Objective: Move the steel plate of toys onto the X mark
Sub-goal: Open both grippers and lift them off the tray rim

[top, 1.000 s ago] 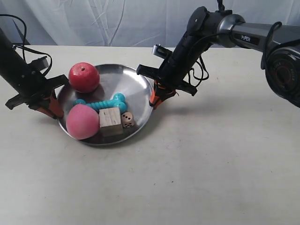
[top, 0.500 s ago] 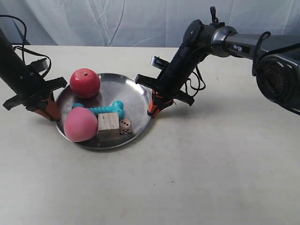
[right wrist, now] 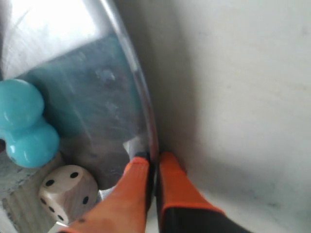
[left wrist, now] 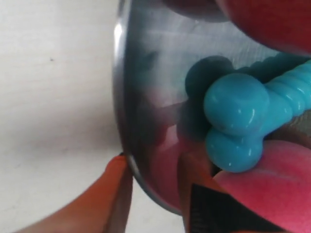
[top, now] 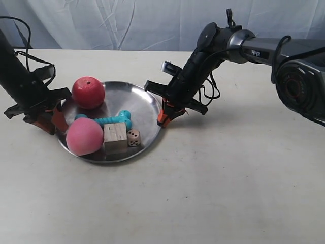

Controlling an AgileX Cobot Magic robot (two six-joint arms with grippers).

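Note:
The steel plate (top: 143,104) rests on the pale table, holding the red apple (top: 88,92), pink peach (top: 84,137), wooden cube (top: 115,134), die (top: 133,137) and turquoise bone (top: 104,120). My left gripper (top: 52,120), the arm at the exterior view's left, straddles the rim (left wrist: 118,97) beside the bone's end (left wrist: 235,116) and the peach (left wrist: 277,187), its fingers opening. At the opposite edge my right gripper (top: 165,116) pinches the rim (right wrist: 146,121) close to the die (right wrist: 68,191), its orange fingers (right wrist: 177,189) pressed together on it. The X mark is out of view.
A white cloth (top: 132,23) hangs behind the table's far edge. Black cables (top: 213,91) dangle from the arm at the exterior view's right, and more cable (top: 38,63) trails by the other arm. Open tabletop (top: 203,193) lies in front.
Between the two grippers, the plate has shifted toward the exterior view's left and slightly down in that view. The toys rode along with it.

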